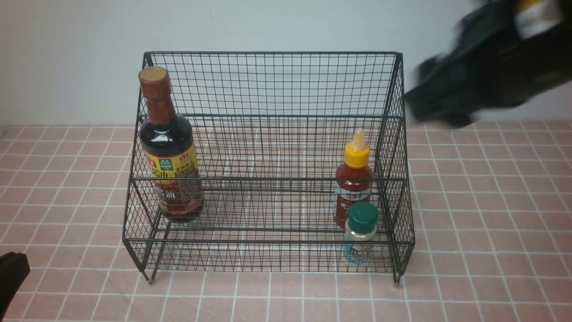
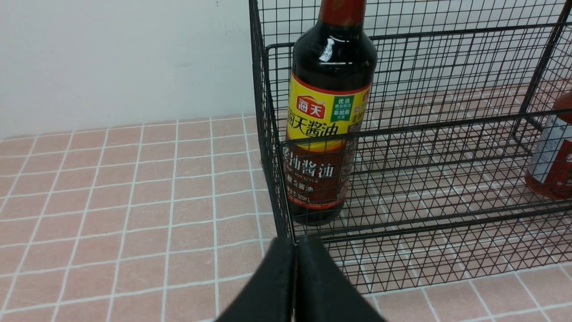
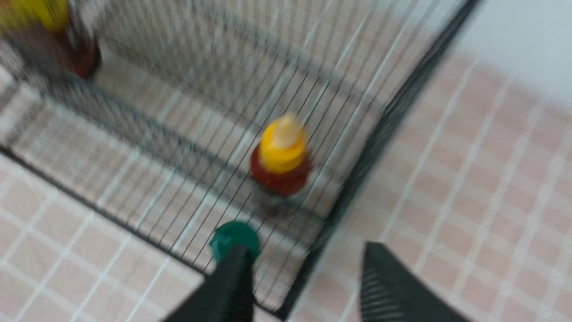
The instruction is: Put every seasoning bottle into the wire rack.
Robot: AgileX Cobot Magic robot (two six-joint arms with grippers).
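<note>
The black wire rack (image 1: 268, 53) holds all three seasoning bottles. A tall dark soy-sauce bottle (image 1: 170, 156) stands at its left end. At the right end stands a red squeeze bottle (image 1: 354, 179) with a yellow nozzle, and a small green-lidded shaker (image 1: 361, 232) stands just in front of it. My right arm (image 1: 482, 67) is a blur high above the rack's right side. Its gripper (image 3: 304, 257) is open and empty, above the shaker's lid (image 3: 232, 237) and the rack's corner wire (image 3: 393, 120). My left gripper (image 2: 295, 243) is shut and empty, raised above the table, near the rack's front left corner (image 2: 263, 112).
The rack stands on a pink tiled surface (image 1: 491, 223) with a pale wall (image 1: 67, 58) behind it. The left gripper's black tip (image 1: 11, 273) shows at the bottom left edge of the front view.
</note>
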